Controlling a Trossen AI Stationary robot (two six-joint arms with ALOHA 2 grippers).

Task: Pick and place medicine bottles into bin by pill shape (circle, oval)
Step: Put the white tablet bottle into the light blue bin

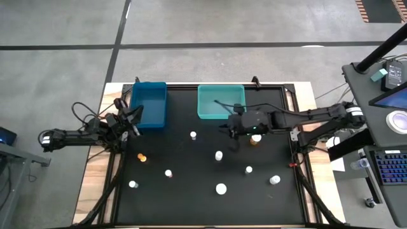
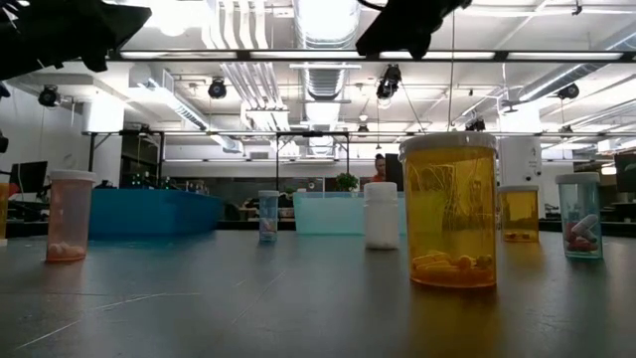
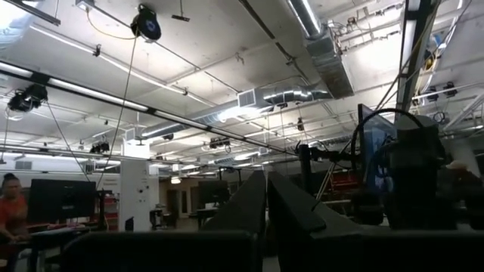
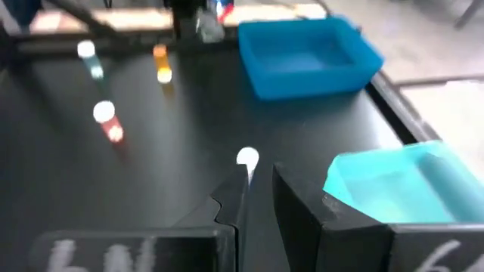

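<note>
Several small white-capped bottles stand upright on the black mat (image 1: 191, 203). One of them is an orange bottle (image 1: 141, 156), and an amber one (image 1: 254, 140) stands just beside my right arm. My right gripper (image 1: 227, 129) hovers in front of the teal bin (image 1: 220, 102), a little open and empty. In the right wrist view its fingers (image 4: 261, 193) point at a white-capped bottle (image 4: 247, 157), also seen in the high view (image 1: 193, 135). My left gripper (image 1: 131, 118) waits beside the blue bin (image 1: 149, 105). Its fingers (image 3: 266, 198) are shut, empty and tipped upward.
The blue bin (image 4: 310, 53) and the teal bin (image 4: 393, 185) stand side by side at the mat's far edge. In the low view a large amber bottle (image 2: 449, 209) stands nearest, with a white one (image 2: 381, 214) behind it. A person (image 3: 10, 208) is in the room beyond.
</note>
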